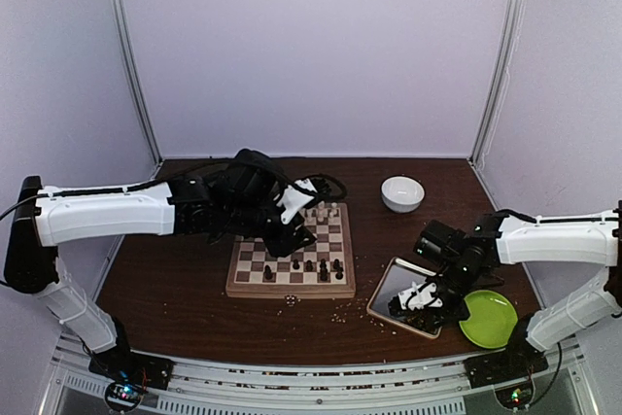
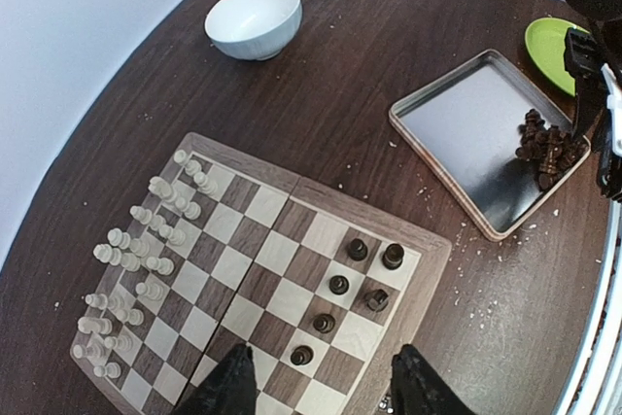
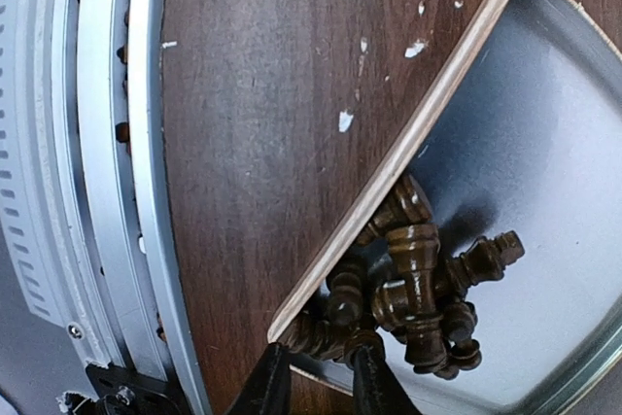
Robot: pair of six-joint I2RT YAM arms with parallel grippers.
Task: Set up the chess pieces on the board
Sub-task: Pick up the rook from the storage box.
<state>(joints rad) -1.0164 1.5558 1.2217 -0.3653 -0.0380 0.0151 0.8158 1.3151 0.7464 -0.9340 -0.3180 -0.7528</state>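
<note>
The board (image 1: 292,288) lies mid-table. Cream chess pieces (image 2: 136,269) fill its far two rows (image 1: 324,213). Several dark pieces (image 2: 338,285) stand on the near rows (image 1: 311,266). My left gripper (image 2: 326,388) hovers open above the board's dark side (image 1: 294,239) and holds nothing. More dark pieces (image 3: 418,279) lie heaped in one corner of a metal tray (image 3: 544,123). My right gripper (image 3: 321,386) is down in that corner (image 1: 418,300). Its fingers are narrowed around a dark piece (image 3: 326,335) lying against the tray rim.
A white bowl (image 1: 402,192) stands behind the board on the right. A green plate (image 1: 491,318) sits just right of the tray (image 1: 389,284). Pale crumbs (image 1: 340,313) are scattered between board and tray. The table's metal front rail (image 3: 107,143) runs close by the tray.
</note>
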